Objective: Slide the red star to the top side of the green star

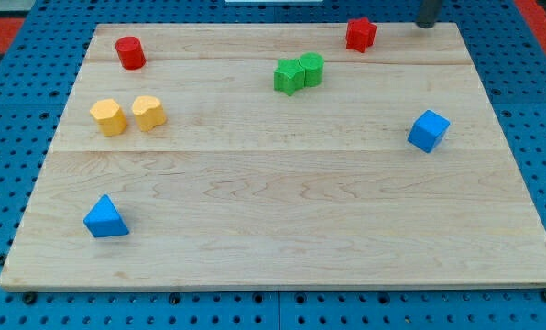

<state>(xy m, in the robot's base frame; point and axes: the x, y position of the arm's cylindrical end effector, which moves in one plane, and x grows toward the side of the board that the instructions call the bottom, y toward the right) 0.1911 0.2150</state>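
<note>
- My tip [427,25] sits at the view's top edge; it is a bare rod, holding nothing.
- The red star [360,34] lies just to its left, apart from it.
- The green star [289,76] lies further left and lower, touching a green cylinder [312,69].

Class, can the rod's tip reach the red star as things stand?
Probably yes. My tip sits at the view's top, right of the red star, with bare board between them; the green star lies beyond.
</note>
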